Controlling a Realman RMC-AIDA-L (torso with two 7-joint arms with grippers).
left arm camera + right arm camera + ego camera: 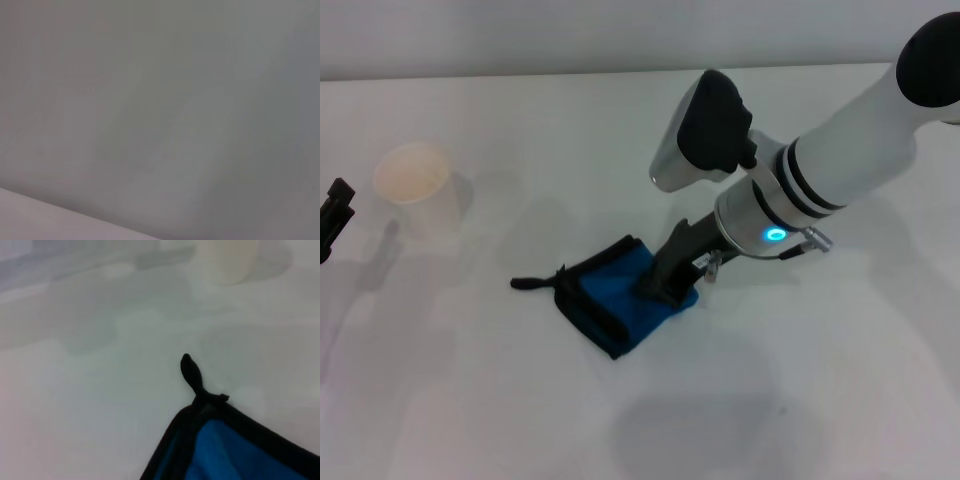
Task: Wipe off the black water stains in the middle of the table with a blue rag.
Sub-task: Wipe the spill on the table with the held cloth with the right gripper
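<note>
While the right gripper (665,285) presses down on the folded bright blue rag with black edging (616,291) near the middle of the plain white counter (820,400), its fingers are buried in the cloth and I cannot tell whether they pinch it or merely push. No dark stain shows anywhere; presumably it lies under the rag or is already soaked up. The rag's small black loop (192,375) trails toward a white paper cup (418,187) standing well apart. To wipe well, keep steady downward pressure and drag the cloth flat, so it does not bunch. At the counter's left edge, the left gripper (334,215) sits idle.
</note>
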